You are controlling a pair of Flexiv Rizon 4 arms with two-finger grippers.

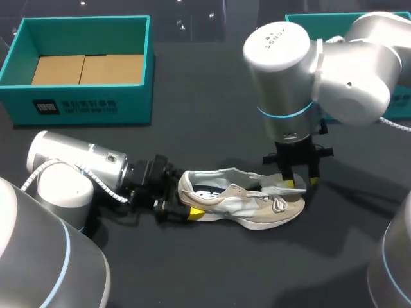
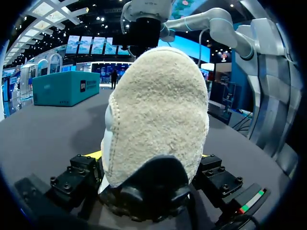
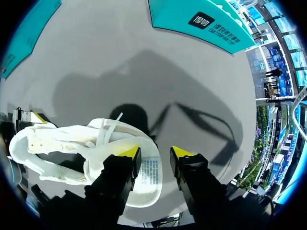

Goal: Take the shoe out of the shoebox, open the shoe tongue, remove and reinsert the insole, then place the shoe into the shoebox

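The shoe (image 1: pixel 247 204) lies on the table at lower centre of the head view. The left gripper (image 1: pixel 187 200) is clamped on its heel. The right gripper (image 1: pixel 300 182) has its 2 fingers apart over the tongue (image 3: pixel 148 170). Likely light, with a soft upper: hold the stiffer heel.

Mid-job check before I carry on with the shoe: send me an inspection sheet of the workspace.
Surface: dark table, no spills seen.
Job's things: shoe on the table, outside the shoebox; the shoebox is at the far left and has no shoe in it; tongue lies at the right fingertips.
Clutter: second teal box at the far right, partly behind the right arm.
Grippers: left gripper shut on the shoe's heel; right gripper open, over the tongue.
Cables: coiled cable along the left wrist, clear of the shoe.
Surroundings: hall with screens and a person beyond the table.
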